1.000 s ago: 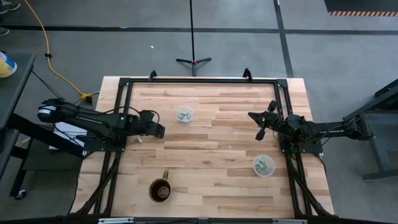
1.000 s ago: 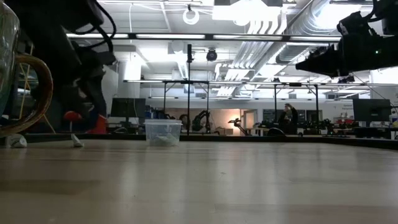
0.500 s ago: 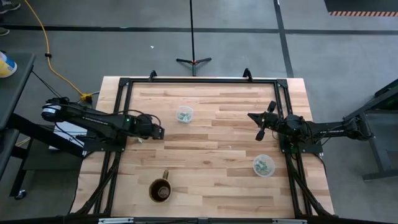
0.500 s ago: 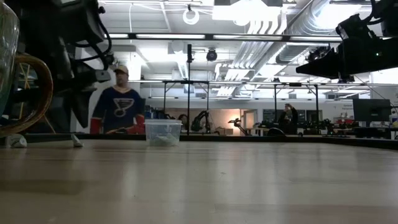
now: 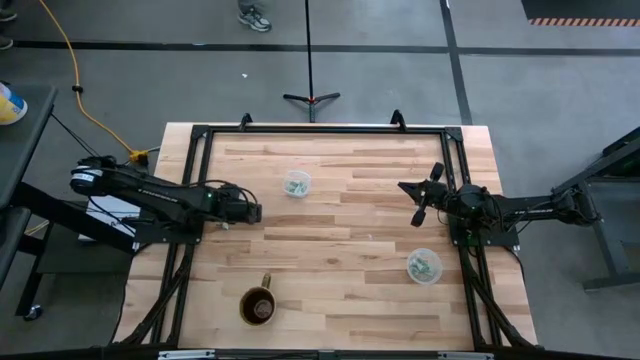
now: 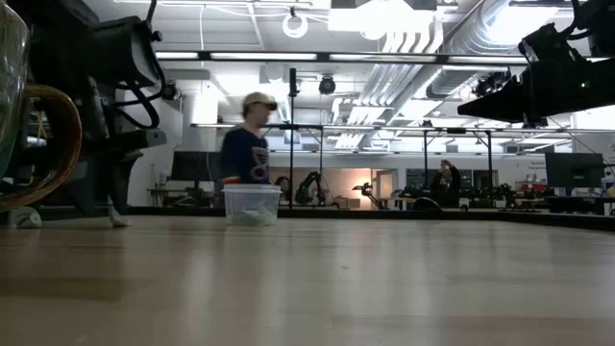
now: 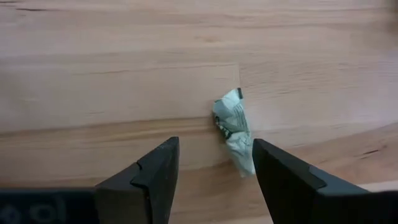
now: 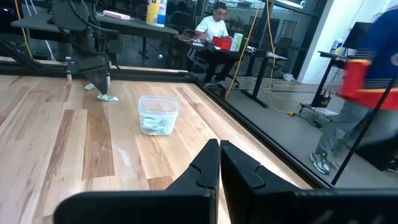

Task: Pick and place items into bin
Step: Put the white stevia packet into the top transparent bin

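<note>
**Left gripper poised over a loose wrapped piece**

Here, the left gripper (image 7: 211,180) sits low over the pale wooden plank table (image 5: 340,250), its two dark fingers (image 7: 146,180) spread apart and holding nothing. A small crumpled green-and-white wrapped piece (image 7: 235,129) lies on the wood between them, close against the finger at 3 o'clock and off centre. A good pick, I judge, means nudging the gripper toward that side until the piece sits midway, then descending to the wood before closing, so the wrapper is not pushed away or pinched at its edge.

In the high view this happens at 9 o'clock on the table. A small clear plastic cup (image 5: 296,184) holding green-and-white pieces stands toward 11 o'clock; a second clear cup (image 5: 424,266) sits toward 4 o'clock; a brown glass mug (image 5: 259,306) stands near 7 o'clock. The right gripper (image 8: 219,163) waits at 3 o'clock, fingers pressed together, empty.

Beyond the table lies a large workshop with desks; a person in a dark top (image 6: 248,144) walks past.
</note>
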Robot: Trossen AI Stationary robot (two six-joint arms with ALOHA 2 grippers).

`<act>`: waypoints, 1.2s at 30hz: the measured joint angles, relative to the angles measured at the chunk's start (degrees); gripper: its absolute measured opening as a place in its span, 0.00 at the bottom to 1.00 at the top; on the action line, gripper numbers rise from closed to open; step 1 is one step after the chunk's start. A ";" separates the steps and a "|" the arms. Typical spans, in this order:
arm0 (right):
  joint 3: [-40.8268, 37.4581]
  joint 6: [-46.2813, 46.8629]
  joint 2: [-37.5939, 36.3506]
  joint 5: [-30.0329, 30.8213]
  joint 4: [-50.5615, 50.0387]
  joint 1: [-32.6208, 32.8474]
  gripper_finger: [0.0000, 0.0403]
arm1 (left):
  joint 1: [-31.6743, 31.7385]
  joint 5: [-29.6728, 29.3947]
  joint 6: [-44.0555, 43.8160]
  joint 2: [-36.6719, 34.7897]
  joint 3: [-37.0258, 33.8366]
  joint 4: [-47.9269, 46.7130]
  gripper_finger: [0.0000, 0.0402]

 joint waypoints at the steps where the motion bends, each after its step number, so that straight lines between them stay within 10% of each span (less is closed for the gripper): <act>1: 0.00 0.00 0.02 0.02 -0.01 0.00 0.01 | 0.00 -0.03 0.05 0.38 0.00 0.50 0.59; 25: 0.00 -0.02 0.00 0.00 -0.84 0.00 0.00 | 0.00 -3.49 0.40 5.11 0.02 4.18 0.57; 36: 0.00 -0.02 0.00 0.00 -0.82 0.00 0.01 | 0.00 -3.49 5.84 5.03 0.02 6.91 0.18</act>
